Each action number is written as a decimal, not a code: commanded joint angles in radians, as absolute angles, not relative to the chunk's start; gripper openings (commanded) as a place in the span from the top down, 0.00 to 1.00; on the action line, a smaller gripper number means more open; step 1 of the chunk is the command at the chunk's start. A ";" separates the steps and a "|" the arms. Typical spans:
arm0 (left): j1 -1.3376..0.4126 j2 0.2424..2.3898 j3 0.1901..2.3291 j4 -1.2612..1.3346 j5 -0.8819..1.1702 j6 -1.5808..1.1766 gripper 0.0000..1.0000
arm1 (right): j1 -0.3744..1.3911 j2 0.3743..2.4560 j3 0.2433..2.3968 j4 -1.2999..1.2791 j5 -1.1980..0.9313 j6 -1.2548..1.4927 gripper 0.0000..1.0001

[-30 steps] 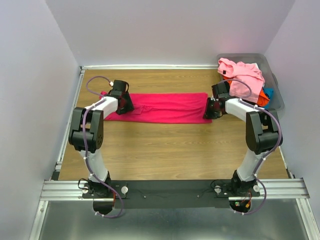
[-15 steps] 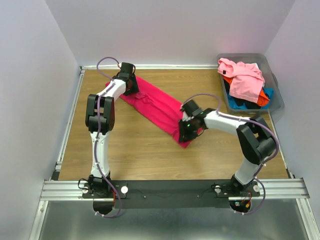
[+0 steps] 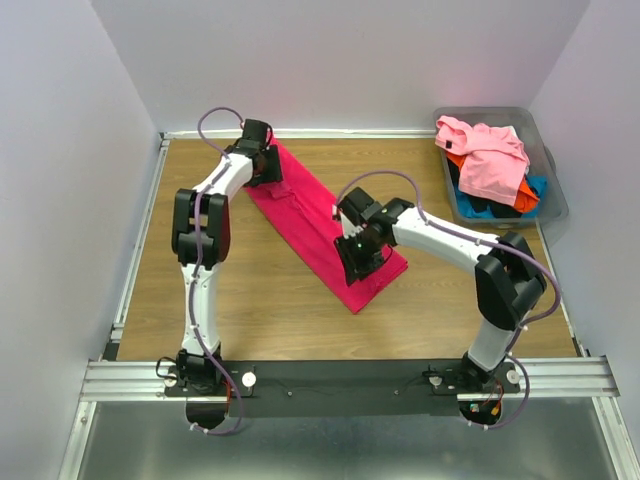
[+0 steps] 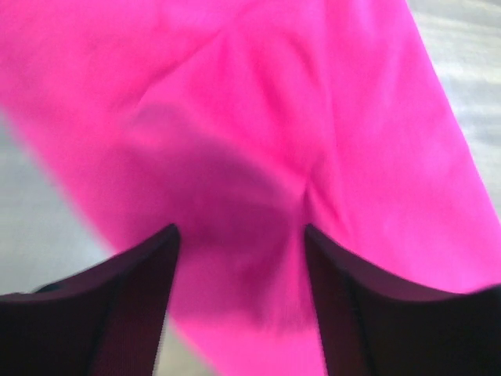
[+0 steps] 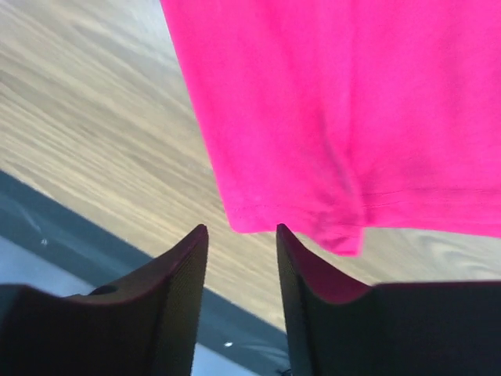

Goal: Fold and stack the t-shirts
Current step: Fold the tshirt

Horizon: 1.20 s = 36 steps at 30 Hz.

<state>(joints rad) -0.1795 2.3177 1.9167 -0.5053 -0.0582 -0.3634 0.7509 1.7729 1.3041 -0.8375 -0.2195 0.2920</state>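
The left arm is reaching toward the far left of the surface [image 3: 250, 300]. Its pincer [image 3: 262, 162] is sitting over the far end of the crimson-magenta t-shirt [image 3: 310, 215]. In the blurred left wrist view its fingers are standing apart, released, with cloth spreading across the gap. The shirt is lying as a long folded strip, running diagonally from the far left toward the near middle. The right arm is bending inward over the strip's near end. Its pincer [image 3: 358, 258] is pointing down there, fingers showing a narrow gap, with bare wood visible between them and the shirt's hem just past the tips, so it is gripping nothing. At the far right, a grey bin [image 3: 552, 170] is holding a light pink t-shirt [image 3: 485, 150] heaped over orange, blue and black ones.
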 commanded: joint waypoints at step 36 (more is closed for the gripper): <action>-0.304 2.502 2.155 -0.541 -0.169 -0.293 0.29 | 0.833 1.976 1.288 -0.741 -0.265 0.314 0.67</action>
